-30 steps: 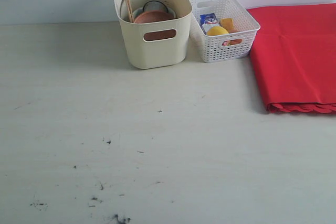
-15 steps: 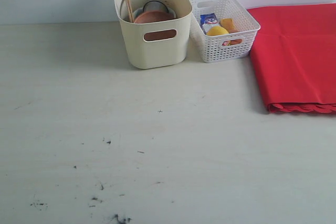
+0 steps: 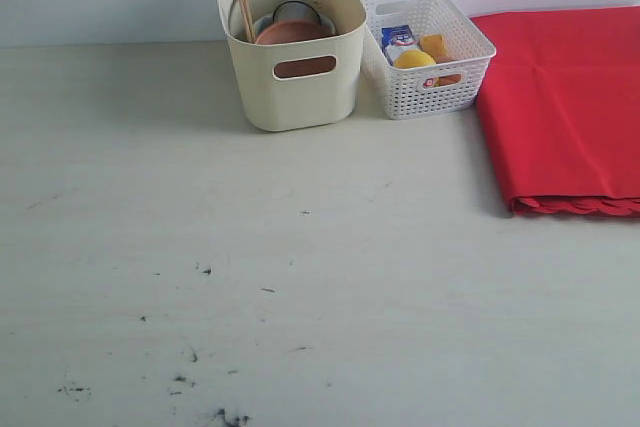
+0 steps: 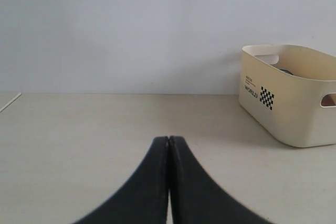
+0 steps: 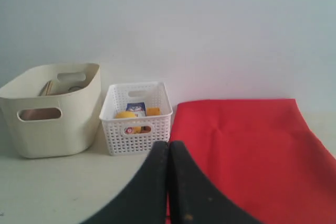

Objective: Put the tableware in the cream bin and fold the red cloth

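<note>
Your right gripper point(image 5: 168, 148), pressed together and empty, was nearer the big bright red cloth point(image 5: 247, 150) beside the white lattice basket point(image 5: 118, 140).

Smooth matt plastic cream bin point(image 3: 292, 77), lattice plastic white basket point(image 3: 445, 87), matt red cloth point(image 3: 565, 107), pale scuffed desk point(image 3: 300, 277).

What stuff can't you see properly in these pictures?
1. Exterior view: the wall of the cream bin hides most of the tableware; only the brown plate, a few rims and the wooden sticks show.
2. Exterior view: the red cloth is cut off by the picture's right edge.
3. Right wrist view: the shut right gripper covers part of the cloth's near edge.
4. Exterior view: the lattice wall of the white basket hides the lower food.
</note>
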{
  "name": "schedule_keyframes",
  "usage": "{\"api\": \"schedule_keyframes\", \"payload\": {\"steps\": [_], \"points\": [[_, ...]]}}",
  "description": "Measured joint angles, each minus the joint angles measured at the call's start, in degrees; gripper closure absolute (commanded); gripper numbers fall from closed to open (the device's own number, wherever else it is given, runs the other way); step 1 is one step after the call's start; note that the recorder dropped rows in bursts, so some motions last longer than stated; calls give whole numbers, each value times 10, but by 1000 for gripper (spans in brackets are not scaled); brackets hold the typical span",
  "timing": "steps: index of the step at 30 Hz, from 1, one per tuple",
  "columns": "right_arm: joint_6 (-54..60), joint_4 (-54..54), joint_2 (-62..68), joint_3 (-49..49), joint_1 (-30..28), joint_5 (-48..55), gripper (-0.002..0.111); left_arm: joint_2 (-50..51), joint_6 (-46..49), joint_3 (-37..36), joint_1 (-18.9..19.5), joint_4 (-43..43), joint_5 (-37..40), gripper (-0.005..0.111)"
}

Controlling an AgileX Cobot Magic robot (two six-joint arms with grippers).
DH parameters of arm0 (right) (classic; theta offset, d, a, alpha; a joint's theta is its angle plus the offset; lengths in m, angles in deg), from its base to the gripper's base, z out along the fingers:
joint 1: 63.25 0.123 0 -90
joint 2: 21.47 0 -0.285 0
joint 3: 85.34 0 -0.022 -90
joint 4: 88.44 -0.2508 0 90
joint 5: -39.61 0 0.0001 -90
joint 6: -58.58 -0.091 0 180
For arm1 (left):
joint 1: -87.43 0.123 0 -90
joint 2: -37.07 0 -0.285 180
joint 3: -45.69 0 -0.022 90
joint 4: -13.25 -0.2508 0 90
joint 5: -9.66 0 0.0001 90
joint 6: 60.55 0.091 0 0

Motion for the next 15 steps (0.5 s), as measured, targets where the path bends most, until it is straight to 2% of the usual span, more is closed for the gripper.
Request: {"api": "schedule_keyframes", "payload": {"steps": [15], "points": [[-17, 0, 0, 35, 1, 20, 108, 0, 0, 0, 0, 0, 0, 106]]}}
